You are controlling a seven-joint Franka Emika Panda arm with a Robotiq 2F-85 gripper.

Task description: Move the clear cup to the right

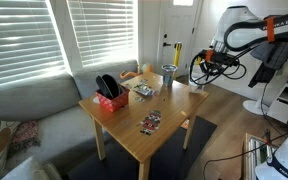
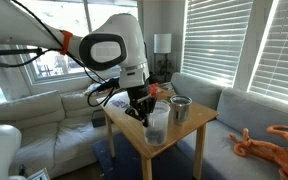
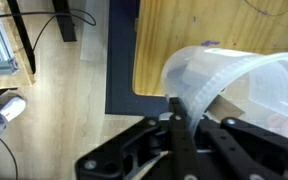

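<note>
step: move the clear cup (image 2: 157, 124), already grasped at the rim. Judging by how things lie, the move to the right is already under way.
cup location: upright at a corner of the table (image 2: 192, 130), close to the edge. In the wrist view the cup (image 3: 239, 80) fills the right side, with the floor (image 3: 64, 90) just beyond the table's edge.
neighbours: tumbler (image 2: 180, 108) just beside the cup, further in on the table. Red box (image 1: 110, 97) well apart, at the far side.
gripper: gripper (image 3: 189, 120) is at the cup's rim. One dark finger (image 3: 175, 112) lies against the outside of the wall.
opening: looks narrow. The other finger seems to sit behind the translucent wall, so probably a pinch across the wall.
grip state: clamped on the thin wall.
exterior check: gripper (image 2: 144, 112) hangs right at the cup's side, near the top. Nothing else is held.
how to do it well: confirm the pinch is firm while moving, since thin plastic will likely flex and slip.
lift: raise it a little rather than drag; dragging a rim-pinched cup could tip it.
path: carry it sideways along the table, stay off the edge, pass clear of the tumbler.
risk: corner position means a small slip could put the cup on the floor.
release: set the base flat, then open.
</note>
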